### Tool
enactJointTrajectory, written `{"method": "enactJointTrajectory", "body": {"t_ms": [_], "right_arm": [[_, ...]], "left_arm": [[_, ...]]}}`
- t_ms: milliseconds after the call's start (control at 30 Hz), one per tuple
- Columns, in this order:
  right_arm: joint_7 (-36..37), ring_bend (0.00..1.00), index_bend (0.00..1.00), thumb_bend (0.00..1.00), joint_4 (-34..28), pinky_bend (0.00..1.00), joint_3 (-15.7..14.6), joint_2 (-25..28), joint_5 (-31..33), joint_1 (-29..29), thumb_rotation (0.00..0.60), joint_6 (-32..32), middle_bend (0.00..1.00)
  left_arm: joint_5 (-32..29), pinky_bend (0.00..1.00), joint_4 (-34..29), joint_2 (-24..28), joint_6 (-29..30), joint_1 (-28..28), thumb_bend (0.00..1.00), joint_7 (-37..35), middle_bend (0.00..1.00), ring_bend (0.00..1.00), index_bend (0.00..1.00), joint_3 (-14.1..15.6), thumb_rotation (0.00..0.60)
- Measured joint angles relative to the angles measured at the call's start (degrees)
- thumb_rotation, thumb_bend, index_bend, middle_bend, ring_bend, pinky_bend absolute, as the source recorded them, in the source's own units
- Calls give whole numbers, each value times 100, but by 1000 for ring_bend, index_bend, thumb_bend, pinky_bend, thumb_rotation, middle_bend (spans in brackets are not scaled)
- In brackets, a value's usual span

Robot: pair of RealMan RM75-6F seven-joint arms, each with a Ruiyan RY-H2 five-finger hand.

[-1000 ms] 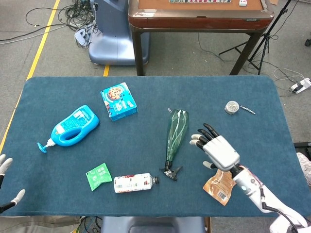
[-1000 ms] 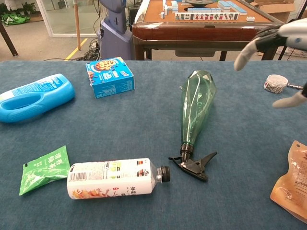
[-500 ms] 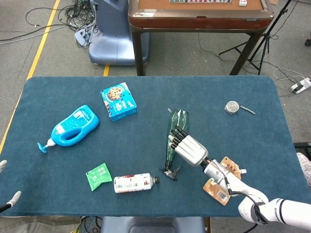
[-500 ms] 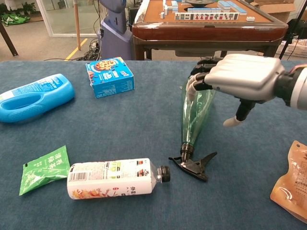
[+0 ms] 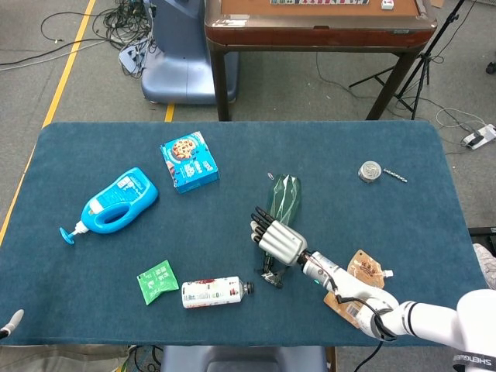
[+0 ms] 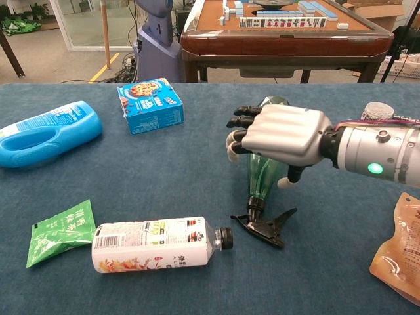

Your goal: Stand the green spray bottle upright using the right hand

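The green spray bottle (image 5: 284, 198) lies on its side on the blue tablecloth, its black trigger head (image 6: 266, 226) pointing toward the front edge. My right hand (image 6: 279, 134) hovers low over the middle of the bottle (image 6: 262, 180), covering it from above. Its fingers reach past the bottle's left side and the thumb hangs down on the right side, with no firm grip showing. In the head view the right hand (image 5: 277, 236) hides the bottle's narrow lower half. Of my left hand, only a fingertip (image 5: 8, 322) shows at the bottom left corner.
A white drink bottle (image 6: 157, 244) lies just left of the trigger head, with a green packet (image 6: 62, 231) beyond it. A blue detergent bottle (image 5: 120, 201) and a cookie box (image 5: 189, 160) sit farther back on the left. A brown pouch (image 6: 400, 249) and a tape roll (image 5: 370, 171) lie on the right.
My right hand has swung left from the right side of the table and lowered over the bottle's middle. The bottle has not moved. My left hand has slipped almost out of view.
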Motion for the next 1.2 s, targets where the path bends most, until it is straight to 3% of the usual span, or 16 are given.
{"method": "enactJointTrajectory", "body": {"t_ms": [133,367,767,967,1200], "right_arm": [[9,43,298,111,210,4,-67,-148,-1,126,600,-109,200],[-10,43,302,265,516,4,-161,-360,23,262,600,-211,200],[142,78,577,398,945,5,-193,-587,149,358,600,-162,289],[677,134,659,411,833,32,-59,-510,191,295,600,226,344],[1667,165,671,416,155,43,324,-120,457,21,600,927,357]], "left_arm": [[-27,20,40,-16,-13,15,255,-34,0,56,70,-6,600],[-19,20,67,-43,-37,8,255,-49,0,56,70,-22,600],[-37,20,137,-80,-50,26,255,-86,0,56,98,-37,600],[-16,20,122,-86,-79,9,255,-52,0,56,98,-39,600],[76,20,56,-94,-119,-59,255,31,0,56,98,-51,600]]}}
